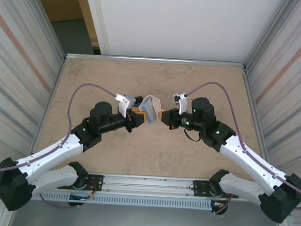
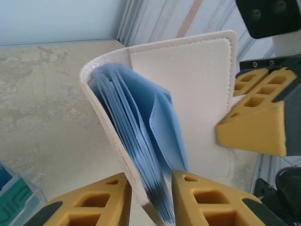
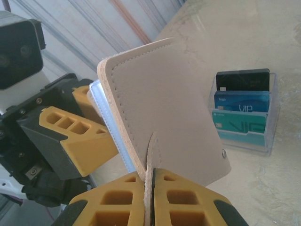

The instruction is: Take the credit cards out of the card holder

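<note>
Table (image 1: 152, 159): holder (image 1: 149, 110) held aloft mid-table between both arms, half open, long axis running toward the left pincer (image 2: 149, 188), which straddles the free edges of the blue leaves (image 2: 141, 122); gripping or loose, cannot tell. Right pincer (image 3: 151, 186) clenched on tab (image 3: 150, 150). Left sits nearer the pockets, so likely does the pulling

Quantities: one card holder (image 1: 149, 109); one clear rack (image 3: 249, 148) containing three cards: one black card (image 3: 243, 80), one blue card (image 3: 242, 101), one teal card (image 3: 237, 128); two grippers, left gripper (image 2: 150, 188) and right gripper (image 3: 149, 183). The light-blue sleeves (image 2: 136, 141) are stacked too closely to count.
</note>
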{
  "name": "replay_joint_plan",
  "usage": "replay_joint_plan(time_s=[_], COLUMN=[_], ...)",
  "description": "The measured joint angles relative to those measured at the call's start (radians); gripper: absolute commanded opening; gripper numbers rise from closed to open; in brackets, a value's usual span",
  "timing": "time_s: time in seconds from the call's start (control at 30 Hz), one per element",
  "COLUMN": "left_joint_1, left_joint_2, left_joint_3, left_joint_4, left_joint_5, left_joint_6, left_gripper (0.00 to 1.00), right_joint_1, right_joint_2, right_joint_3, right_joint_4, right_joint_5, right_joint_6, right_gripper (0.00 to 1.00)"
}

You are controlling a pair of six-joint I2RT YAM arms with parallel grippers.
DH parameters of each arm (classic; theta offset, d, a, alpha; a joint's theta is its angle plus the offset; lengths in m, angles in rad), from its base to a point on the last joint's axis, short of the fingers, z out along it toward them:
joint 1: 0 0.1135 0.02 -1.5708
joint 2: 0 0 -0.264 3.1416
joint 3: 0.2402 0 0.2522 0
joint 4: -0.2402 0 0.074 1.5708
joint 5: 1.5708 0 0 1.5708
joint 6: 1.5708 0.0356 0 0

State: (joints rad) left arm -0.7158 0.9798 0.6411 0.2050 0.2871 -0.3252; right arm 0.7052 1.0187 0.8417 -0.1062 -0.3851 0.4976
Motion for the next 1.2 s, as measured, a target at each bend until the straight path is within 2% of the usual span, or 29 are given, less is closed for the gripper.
replay_joint_plan(time_s=[0.13,0.37,0.43,0.47,0.67,0.83,1.0,1.2], left_joint_1=[0.0,0.0,0.0,0.0,0.0,0.0,0.0,0.0], left_joint_2=[0.0,0.0,-0.001,-0.002,-0.013,-0.016,-0.016,-0.016], left_joint_3=[0.0,0.0,0.0,0.0,0.0,0.051,0.093,0.115], left_joint_4=[0.0,0.0,-0.002,-0.004,-0.028,-0.129,-0.185,-0.24], left_joint_5=[-0.027,-0.054,-0.054,-0.055,-0.052,-0.055,-0.056,-0.056], left_joint_6=[-0.001,-0.005,-0.008,-0.008,-0.013,-0.03,-0.063,-0.089], left_gripper=[0.27,0.05,0.0,0.0,0.0,0.0,0.0,0.0], right_joint_1=[0.003,0.003,0.003,0.003,0.008,0.024,0.055,0.093], right_joint_2=[0.0,0.0,0.0,0.0,0.0,0.0,0.014,0.062], right_joint_3=[0.0,0.0,0.0,0.0,0.006,0.016,0.03,0.053], right_joint_4=[0.0,-0.003,-0.01,-0.011,-0.039,-0.055,-0.076,-0.086], right_joint_5=[-0.005,0.0,0.009,0.014,0.053,0.092,0.132,0.167], right_joint_6=[0.0,-0.001,-0.002,-0.002,-0.018,-0.052,-0.101,-0.143], right_gripper=[0.0,0.02,0.11,0.14,0.49,0.72,0.84,0.9])
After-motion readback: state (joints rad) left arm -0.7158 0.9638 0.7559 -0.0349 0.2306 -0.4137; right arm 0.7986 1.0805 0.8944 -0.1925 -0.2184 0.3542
